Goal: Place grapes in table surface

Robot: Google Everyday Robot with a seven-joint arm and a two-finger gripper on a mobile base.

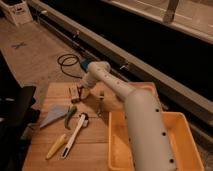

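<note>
My gripper (84, 93) hangs from the white arm (135, 115) and points down at the far left part of the wooden table surface (92, 150). A small dark reddish lump, the grapes (76, 95), sits at the gripper's tip, right beside a small tan block (73, 90). I cannot tell whether the grapes are in the gripper or resting on the wood. The arm hides the table's far right part.
A large yellow tub (186, 145) fills the table's right half. A fork (100, 106) lies just right of the gripper. A grey wedge (52, 117), a green item (70, 117), a white utensil (75, 136) and a yellow-handled tool (56, 146) lie front left. A dark object (15, 115) stands left of the table.
</note>
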